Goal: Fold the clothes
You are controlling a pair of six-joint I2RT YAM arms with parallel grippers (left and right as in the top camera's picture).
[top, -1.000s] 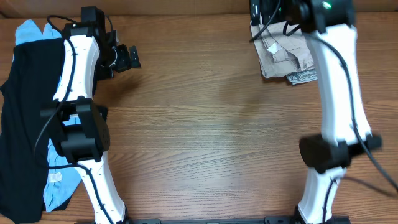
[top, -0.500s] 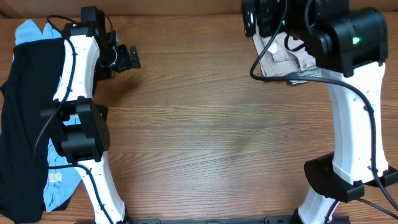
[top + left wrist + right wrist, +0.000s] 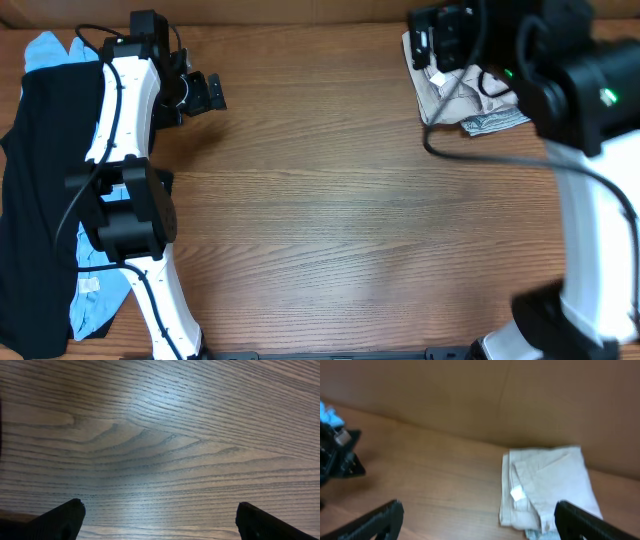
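The unfolded clothes lie heaped at the left edge of the table [image 3: 340,230]: a black garment [image 3: 30,190] draped over a light blue garment [image 3: 45,50] that shows at the table's far-left corner and again near its front-left edge. Expect both to be light and limp, prone to sag and bunch, so a deep pinch will likely drag the layer beneath. Take the black one first, by a free hem or corner on the side toward the table's middle, and catch the top layer only. Your left gripper [image 3: 160,522] hangs over bare wood just inward of the heap, fingers spread wide and holding nothing. Your right gripper [image 3: 477,522], likewise spread and empty, is above the table's far-right corner, where a folded beige garment [image 3: 547,485] sits on a grey patterned piece [image 3: 495,123] near the cardboard wall [image 3: 445,395]. Mind the left arm [image 3: 120,110]: its links stand between the heap and the table's middle, where you need to spread the cloth.
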